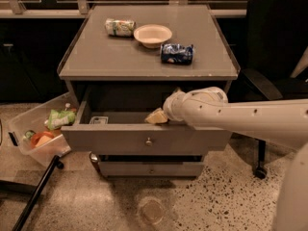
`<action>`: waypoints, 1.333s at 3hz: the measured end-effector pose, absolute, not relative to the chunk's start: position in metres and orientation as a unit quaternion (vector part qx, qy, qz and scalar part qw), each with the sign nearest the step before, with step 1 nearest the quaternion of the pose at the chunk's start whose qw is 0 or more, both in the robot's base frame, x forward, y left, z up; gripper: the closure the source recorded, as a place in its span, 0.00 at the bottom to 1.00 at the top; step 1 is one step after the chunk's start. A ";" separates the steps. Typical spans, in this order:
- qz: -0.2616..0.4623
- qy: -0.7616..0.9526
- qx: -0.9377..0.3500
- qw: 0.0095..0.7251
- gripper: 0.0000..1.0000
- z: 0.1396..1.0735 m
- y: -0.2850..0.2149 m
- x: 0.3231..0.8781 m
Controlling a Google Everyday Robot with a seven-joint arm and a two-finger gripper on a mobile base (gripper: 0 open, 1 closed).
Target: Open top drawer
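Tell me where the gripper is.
In the camera view, near centre, the gripper sits at the upper edge of the top drawer, just above its knob.

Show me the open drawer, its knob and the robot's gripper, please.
top drawer point(192, 139): camera view, bare front panel right of the knob.
knob point(148, 141): camera view, its round face.
gripper point(156, 117): camera view, pale tip at the drawer front's top edge.
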State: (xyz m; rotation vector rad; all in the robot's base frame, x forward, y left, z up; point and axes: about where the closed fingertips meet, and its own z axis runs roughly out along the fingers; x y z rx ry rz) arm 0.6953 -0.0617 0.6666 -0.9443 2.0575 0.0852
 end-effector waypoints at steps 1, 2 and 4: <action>0.023 0.815 -0.410 0.409 0.00 0.660 -0.060 0.688; 0.024 0.815 -0.410 0.409 0.00 0.660 -0.060 0.688; 0.047 0.821 -0.462 0.331 0.00 0.642 -0.057 0.650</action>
